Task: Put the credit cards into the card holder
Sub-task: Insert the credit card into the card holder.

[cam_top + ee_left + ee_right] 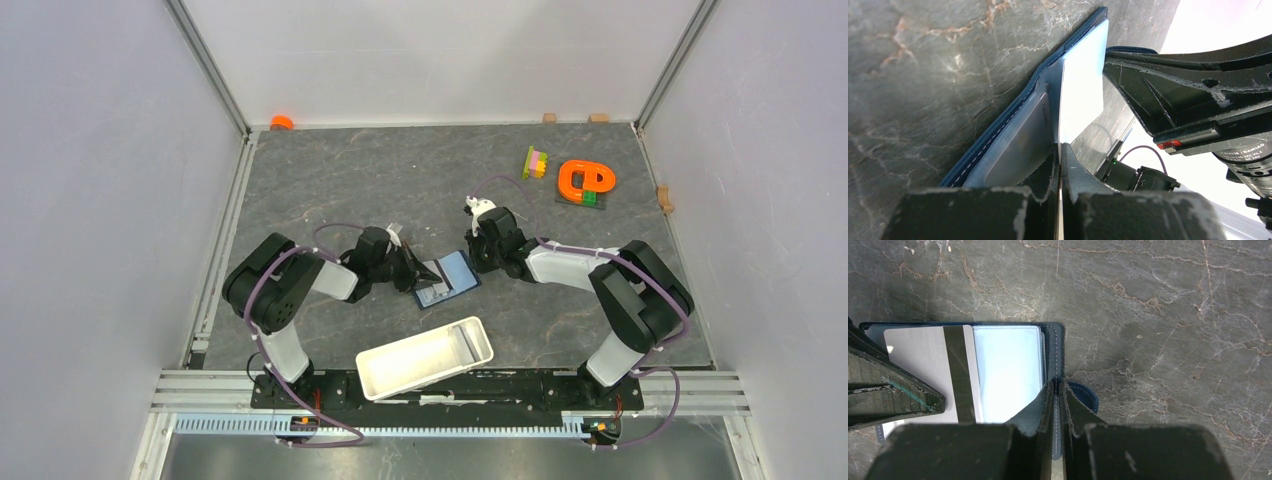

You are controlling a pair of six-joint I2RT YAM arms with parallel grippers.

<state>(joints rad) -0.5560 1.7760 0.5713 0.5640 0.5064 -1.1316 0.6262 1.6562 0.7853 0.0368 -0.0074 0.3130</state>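
The card holder lies open on the desk, mid-way between the two arms and just beyond the white tray. The left gripper is pinched down to a hairline slit on a thin pale edge, which I take to be the grey credit card resting on the holder's left half. The right gripper is clamped tight on the holder's stitched right edge.

The step looks to be feeding that card into a pocket. To do it well, I'd keep the right gripper pinning the holder so it cannot skid; bring the card low and nearly flat; square its leading edge with the pocket mouth; slide it rightward in a straight line; release only once it is seated. A tilted card could catch on the lining or lever the holder up.

From above I see only the layout; the arms hide how both pairs of jaws stand. The right wrist view shows the card's dark stripe and a pale blue panel beside it; card or lining, I cannot tell. The left wrist view shows the grip edge-on, with the right gripper just across the holder.
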